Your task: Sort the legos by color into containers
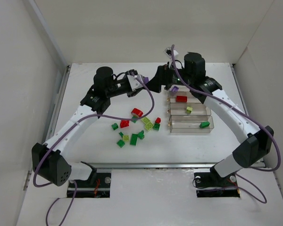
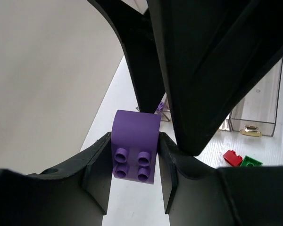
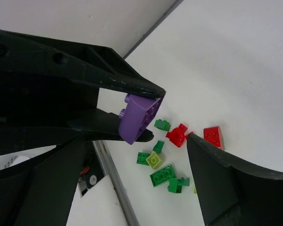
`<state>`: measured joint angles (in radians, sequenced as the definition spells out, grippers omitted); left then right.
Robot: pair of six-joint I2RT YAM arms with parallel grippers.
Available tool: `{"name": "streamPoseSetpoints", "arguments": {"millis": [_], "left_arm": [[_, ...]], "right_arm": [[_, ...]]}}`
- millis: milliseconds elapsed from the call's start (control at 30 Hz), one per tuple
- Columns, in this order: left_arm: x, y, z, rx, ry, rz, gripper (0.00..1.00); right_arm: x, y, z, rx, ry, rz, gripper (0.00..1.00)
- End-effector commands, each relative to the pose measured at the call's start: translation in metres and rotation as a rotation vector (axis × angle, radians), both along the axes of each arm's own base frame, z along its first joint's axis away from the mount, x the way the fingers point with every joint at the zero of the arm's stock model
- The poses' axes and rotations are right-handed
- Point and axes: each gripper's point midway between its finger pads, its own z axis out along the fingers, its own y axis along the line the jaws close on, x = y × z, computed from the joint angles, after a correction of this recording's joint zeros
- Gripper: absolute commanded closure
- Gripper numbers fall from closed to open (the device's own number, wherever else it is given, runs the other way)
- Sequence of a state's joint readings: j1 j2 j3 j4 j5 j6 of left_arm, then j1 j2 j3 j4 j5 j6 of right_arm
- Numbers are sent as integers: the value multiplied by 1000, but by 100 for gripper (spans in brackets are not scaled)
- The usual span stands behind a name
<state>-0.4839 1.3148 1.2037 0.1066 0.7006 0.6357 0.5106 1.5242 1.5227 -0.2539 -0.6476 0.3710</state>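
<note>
Pinching the purple brick (image 2: 136, 136) across its two flat side faces with the left gripper (image 2: 134, 162) fingers (image 2: 100, 169), aloft over the tabletop (image 1: 104, 150), just left of the far end of the containers (image 1: 184, 127). Closing the right gripper (image 1: 153, 84) fingers (image 3: 217, 174), still spread wide, with the brick between them.

Judging the brick as light, rigid, glossy hard plastic: not fragile, but slippery and likely to twist out of a shallow pinch. Judging the best hold as the flat parallel sides, centred, avoiding the rounded arch and the stud face.

Noting one purple piece (image 1: 175, 88) lying in the far bin, so likely dropping there. Leaving the loose legos (image 1: 137, 128) scattered on the tabletop, well apart from the held one.
</note>
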Motion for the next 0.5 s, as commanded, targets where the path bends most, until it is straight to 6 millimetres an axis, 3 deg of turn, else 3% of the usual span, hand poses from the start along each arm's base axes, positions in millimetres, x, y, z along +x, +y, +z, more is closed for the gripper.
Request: {"name": "streamPoseSetpoints", "arguments": {"millis": [0,33,100,167,200,233,267,367,467], "left_arm": [[-11,-8,22,-36,-58,-50,100],[-11,-8,22,-36,-58,-50,100],[-11,-8,22,-36,-58,-50,100],[-11,-8,22,-36,-58,-50,100],[-11,-8,22,-36,-58,-50,100],[-11,-8,22,-36,-58,-50,100],[-11,-8,22,-36,-58,-50,100],[-11,-8,22,-36,-58,-50,100],[-10,-8,20,-35,-59,-39,100]], "right_arm": [[-4,14,41,73,-110,48,8],[-1,15,39,71,-105,48,18],[-3,19,38,73,-99,78,29],[-2,21,44,88,-105,86,52],[1,22,39,83,-96,86,52],[-3,26,45,90,-107,96,59],[-1,27,41,86,-99,96,74],[-1,27,46,91,-109,96,96],[-1,27,46,91,-109,96,100]]}}
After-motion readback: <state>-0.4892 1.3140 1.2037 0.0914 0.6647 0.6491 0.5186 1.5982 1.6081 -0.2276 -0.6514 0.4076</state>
